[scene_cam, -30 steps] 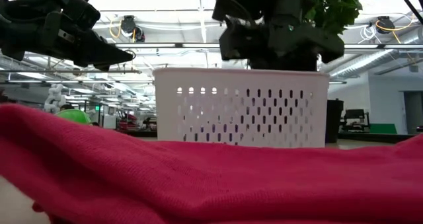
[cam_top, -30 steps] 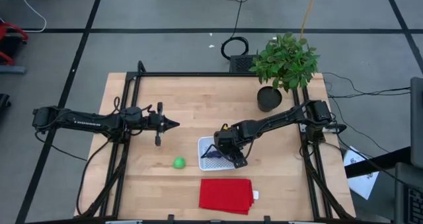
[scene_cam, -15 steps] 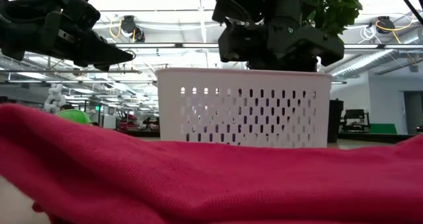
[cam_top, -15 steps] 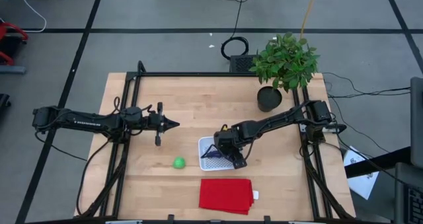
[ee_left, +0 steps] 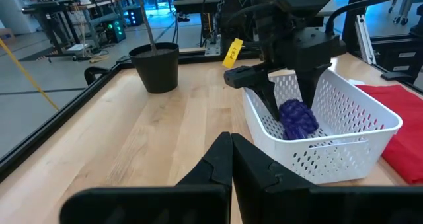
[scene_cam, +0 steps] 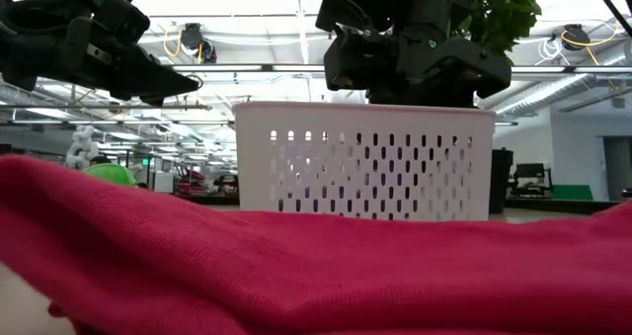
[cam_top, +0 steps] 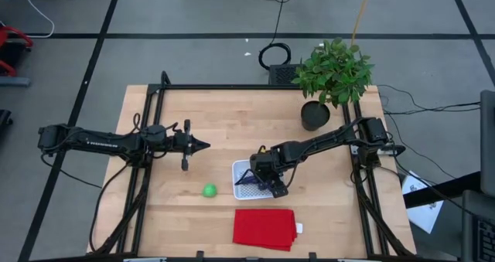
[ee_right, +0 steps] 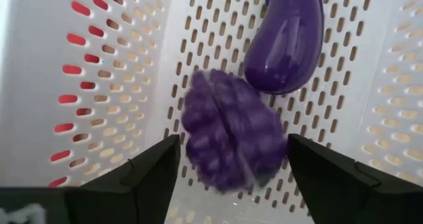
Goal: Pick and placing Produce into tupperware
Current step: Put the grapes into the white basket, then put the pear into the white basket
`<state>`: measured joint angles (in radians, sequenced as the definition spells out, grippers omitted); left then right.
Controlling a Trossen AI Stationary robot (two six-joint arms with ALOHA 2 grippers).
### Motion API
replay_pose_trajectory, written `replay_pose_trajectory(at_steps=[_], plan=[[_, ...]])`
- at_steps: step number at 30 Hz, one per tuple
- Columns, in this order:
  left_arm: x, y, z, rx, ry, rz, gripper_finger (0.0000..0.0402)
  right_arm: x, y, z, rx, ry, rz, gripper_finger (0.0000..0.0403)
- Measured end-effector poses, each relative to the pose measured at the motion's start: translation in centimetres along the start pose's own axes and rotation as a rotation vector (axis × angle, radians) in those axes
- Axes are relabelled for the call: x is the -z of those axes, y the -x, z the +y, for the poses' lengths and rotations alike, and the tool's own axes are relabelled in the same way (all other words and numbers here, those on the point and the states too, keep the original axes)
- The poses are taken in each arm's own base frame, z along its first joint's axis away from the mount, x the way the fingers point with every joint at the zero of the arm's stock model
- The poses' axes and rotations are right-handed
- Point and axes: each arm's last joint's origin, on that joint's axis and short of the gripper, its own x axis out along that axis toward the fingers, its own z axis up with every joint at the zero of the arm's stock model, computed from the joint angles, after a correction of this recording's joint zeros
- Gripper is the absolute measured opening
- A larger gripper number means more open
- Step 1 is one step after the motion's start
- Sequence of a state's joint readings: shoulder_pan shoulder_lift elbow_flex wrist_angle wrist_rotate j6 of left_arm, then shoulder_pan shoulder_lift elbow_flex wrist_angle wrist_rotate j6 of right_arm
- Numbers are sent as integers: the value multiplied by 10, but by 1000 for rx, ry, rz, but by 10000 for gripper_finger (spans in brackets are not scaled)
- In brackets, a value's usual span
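High view: right gripper (cam_top: 261, 182) inside tupperware (cam_top: 241, 169), barely moved over last second; green ball (cam_top: 209, 190) on surface, well left of it. Left gripper (cam_top: 203, 145) parked, closed.

Low view: tupperware nudged slightly sideways.

Right wrist view: fingers (ee_right: 149, 171) spread wide; bumpy purple piece (ee_right: 228, 135) loose between them, beside smooth purple piece (ee_right: 286, 37). Release looks done; ball remains.

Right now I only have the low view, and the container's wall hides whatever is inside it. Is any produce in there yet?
Observer: Yes. The right wrist view shows two purple pieces inside the white container, a bumpy piece and a smooth piece.
Operator: Is the right gripper holding either?
Observer: No. The right gripper is open, fingers spread on either side of the bumpy piece.
Operator: And the green ball?
Observer: From above, the green ball lies on the table, apart from the container on the left arm's side; the left gripper hangs shut beyond it.
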<state>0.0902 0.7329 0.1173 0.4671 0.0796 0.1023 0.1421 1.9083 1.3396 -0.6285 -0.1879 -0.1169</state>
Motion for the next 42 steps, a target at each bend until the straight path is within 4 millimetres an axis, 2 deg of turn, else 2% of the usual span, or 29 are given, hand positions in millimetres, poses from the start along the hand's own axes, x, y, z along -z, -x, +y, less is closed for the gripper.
replay_pose_trajectory(at_steps=[8, 15, 19, 24, 28, 31, 37, 42], plan=[[0, 0, 0, 0, 2, 1, 3, 0, 3, 0, 3, -30, 8, 278], [1, 0, 0, 1, 3, 5, 3, -6, 27, 3, 38, -36, -52, 277], [1, 0, 0, 1, 3, 6, 3, -6, 44, 5, 97, -30, -94, 263], [1, 0, 0, 1, 3, 5, 3, -7, 64, 7, 154, -32, -164, 225], [1, 0, 0, 1, 3, 6, 3, -8, 68, 8, 156, -28, -186, 179], [1, 0, 0, 0, 3, 6, 3, -8, 67, 6, 158, -31, -190, 132], [1, 0, 0, 1, 3, 6, 3, -5, 66, -3, 172, -49, -193, 13], [1, 0, 0, 1, 3, 7, 3, -3, 67, -11, 270, -76, -171, 10]])
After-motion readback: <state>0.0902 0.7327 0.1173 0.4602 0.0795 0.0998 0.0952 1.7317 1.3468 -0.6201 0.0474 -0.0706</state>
